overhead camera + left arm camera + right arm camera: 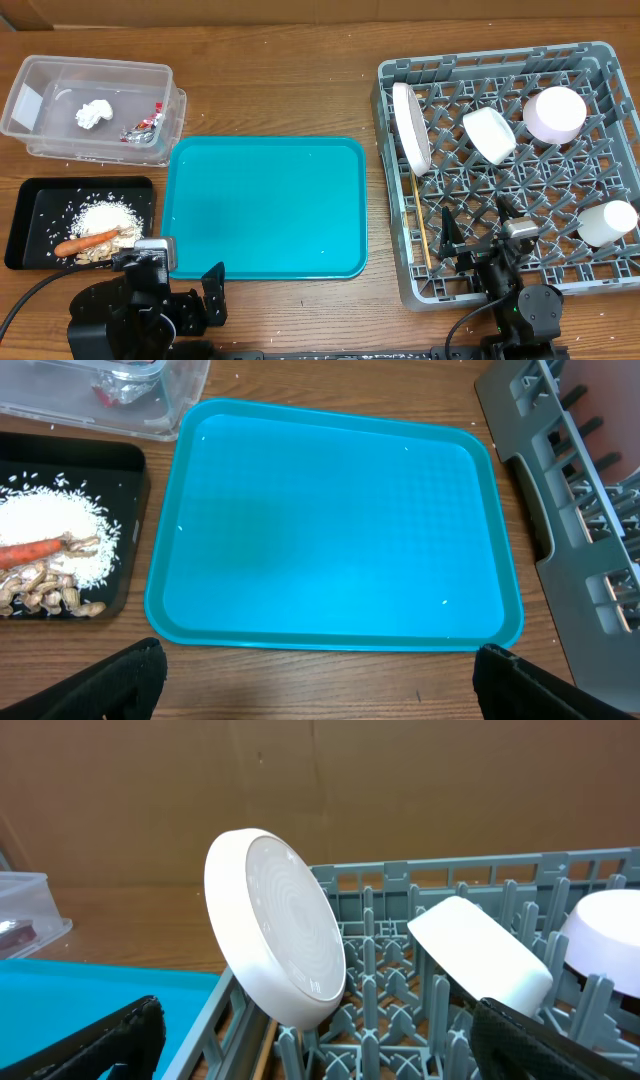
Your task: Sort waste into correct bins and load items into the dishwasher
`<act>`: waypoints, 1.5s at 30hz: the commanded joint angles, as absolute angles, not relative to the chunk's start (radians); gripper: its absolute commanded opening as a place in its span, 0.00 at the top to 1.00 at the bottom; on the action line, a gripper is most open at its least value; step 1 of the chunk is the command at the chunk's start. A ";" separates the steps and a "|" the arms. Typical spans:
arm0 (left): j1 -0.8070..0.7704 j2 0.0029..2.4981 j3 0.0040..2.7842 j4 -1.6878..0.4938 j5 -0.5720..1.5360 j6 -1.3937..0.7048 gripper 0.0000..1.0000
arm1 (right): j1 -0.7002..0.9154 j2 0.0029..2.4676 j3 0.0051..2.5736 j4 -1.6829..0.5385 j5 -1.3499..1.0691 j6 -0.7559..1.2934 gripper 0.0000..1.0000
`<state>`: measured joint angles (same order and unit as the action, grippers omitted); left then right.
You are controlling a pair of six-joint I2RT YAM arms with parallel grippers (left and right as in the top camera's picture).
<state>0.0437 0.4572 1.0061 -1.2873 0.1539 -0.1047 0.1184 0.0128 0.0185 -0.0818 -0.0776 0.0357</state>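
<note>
wooden table (280,110), cardboard backdrop (300,780); left fingers (118,682) and right fingers (118,1038) spread wide, empty.

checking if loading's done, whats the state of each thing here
plate: standing on edge in rack
white bowl: tilted in rack
pink bowl: upside down in rack
cup: on its side in rack
chopsticks: lying in rack
left gripper: open, empty
right gripper: open, empty

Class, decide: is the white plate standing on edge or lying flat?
On edge, tilted: the plate leans in the rack, its face turned sideways.
</note>
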 commanded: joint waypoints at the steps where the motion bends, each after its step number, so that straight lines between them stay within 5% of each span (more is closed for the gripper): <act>1: 0.046 0.450 1.003 -1.286 0.157 -0.120 0.00 | 0.122 0.002 0.008 -0.077 -0.090 0.019 0.00; 38: 0.046 0.450 1.003 -1.290 0.157 -0.120 0.00 | 0.124 0.003 0.008 -0.077 -0.090 0.019 0.00; 45: 0.050 0.382 0.915 -1.106 0.101 -0.119 0.00 | 0.124 0.003 0.008 -0.077 -0.090 0.019 0.00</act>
